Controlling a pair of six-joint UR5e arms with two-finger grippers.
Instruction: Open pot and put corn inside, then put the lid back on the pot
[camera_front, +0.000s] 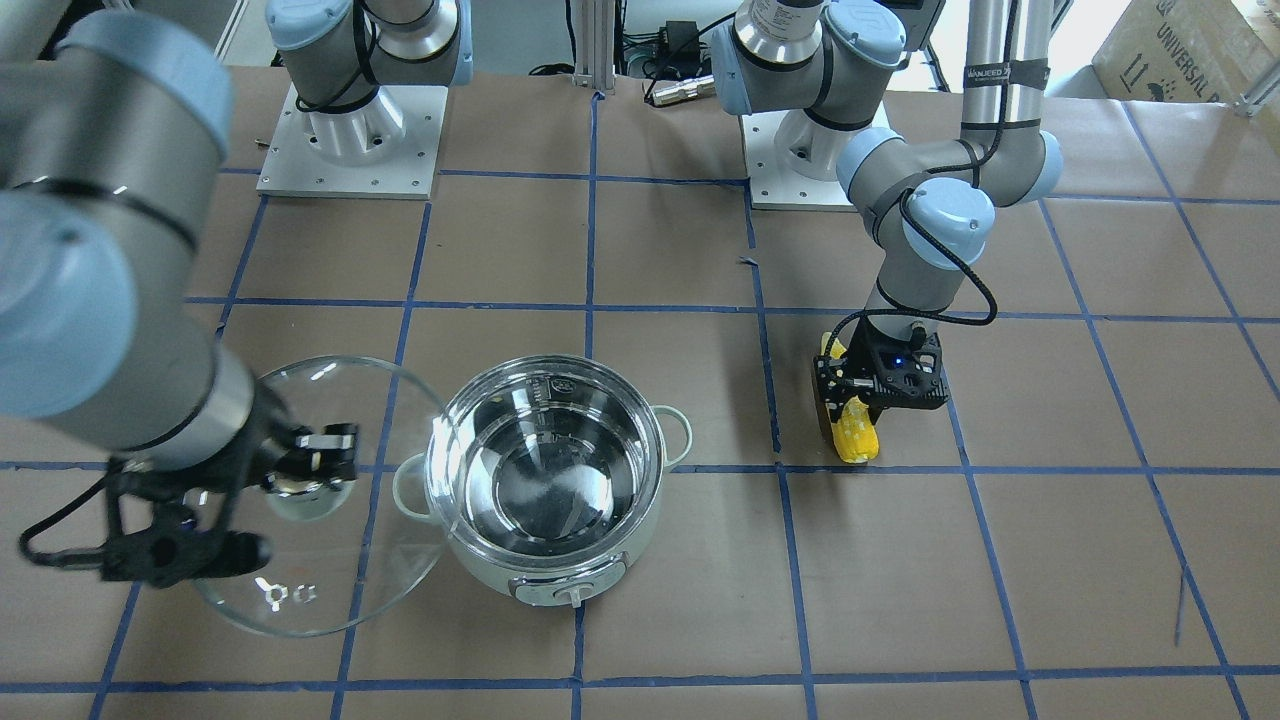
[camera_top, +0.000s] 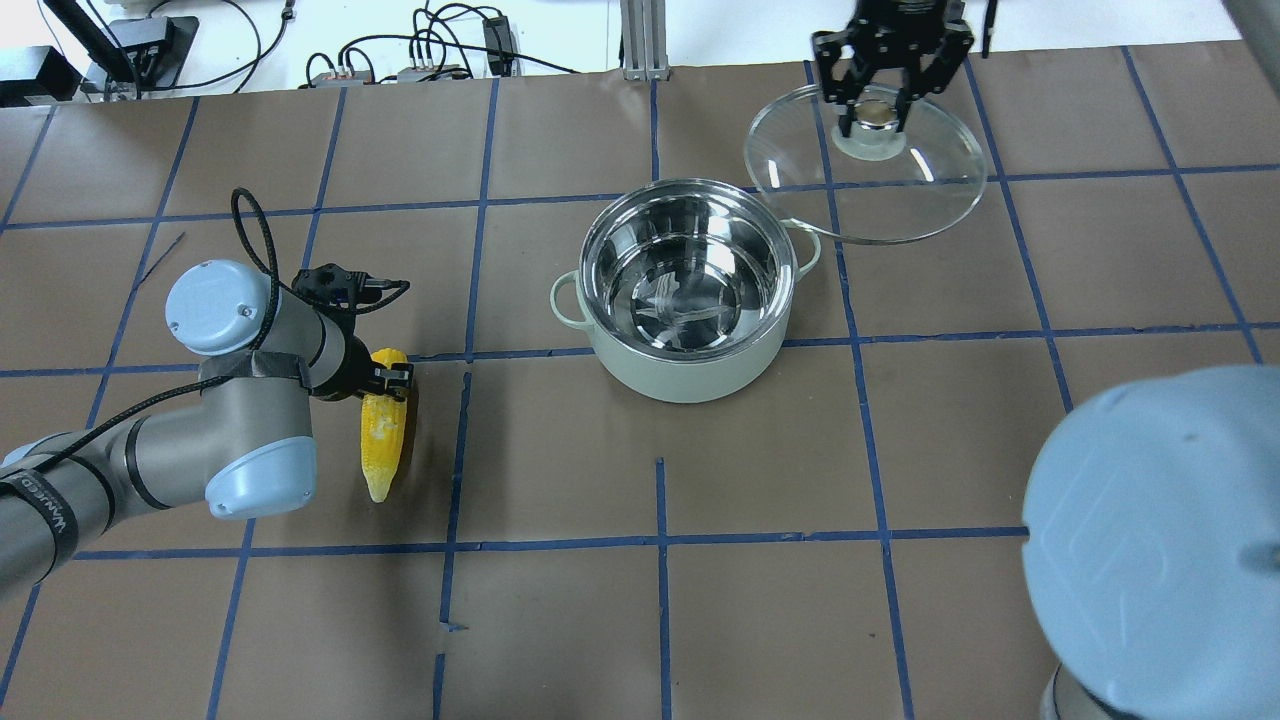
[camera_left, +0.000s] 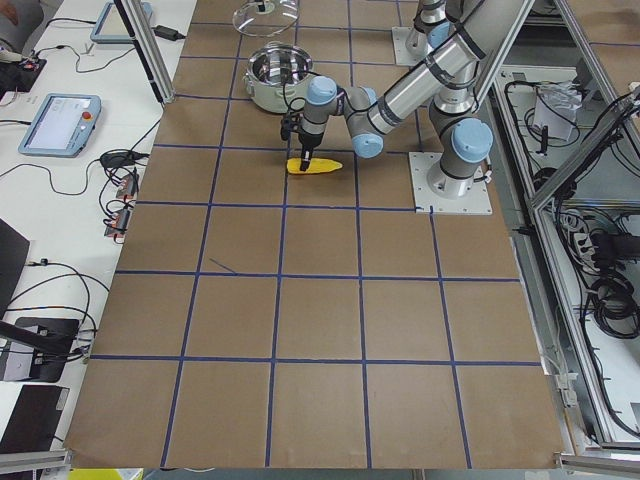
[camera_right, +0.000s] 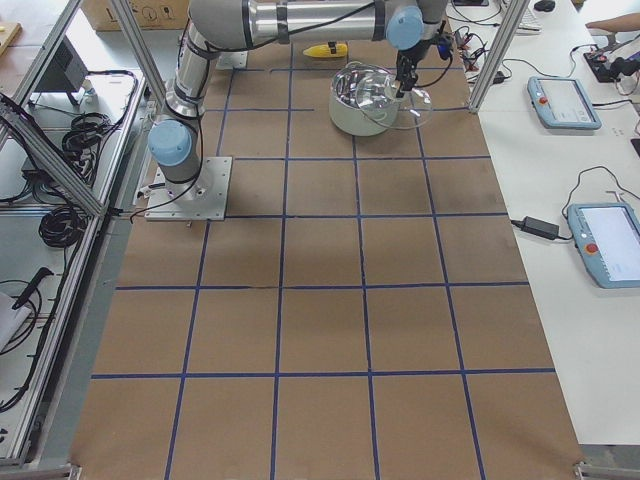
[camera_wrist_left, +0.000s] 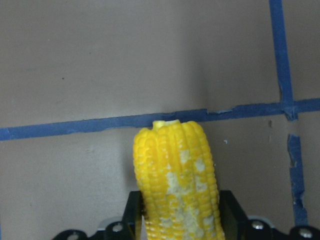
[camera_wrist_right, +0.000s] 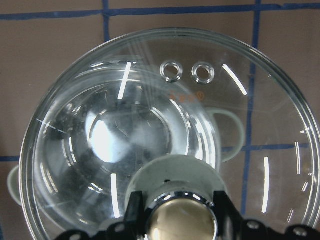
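The mint-white pot stands open at the table's middle, its steel inside bare. My right gripper is shut on the beige knob of the glass lid. It holds the lid lifted beside the pot, with the lid's edge over the pot's near handle. The yellow corn lies on the table to the pot's left. My left gripper is down at its thick end, with a finger closing in on each side of the cob.
Brown paper with a blue tape grid covers the table. The two arm bases stand at the robot's side. Cables and tablets lie past the far edge.
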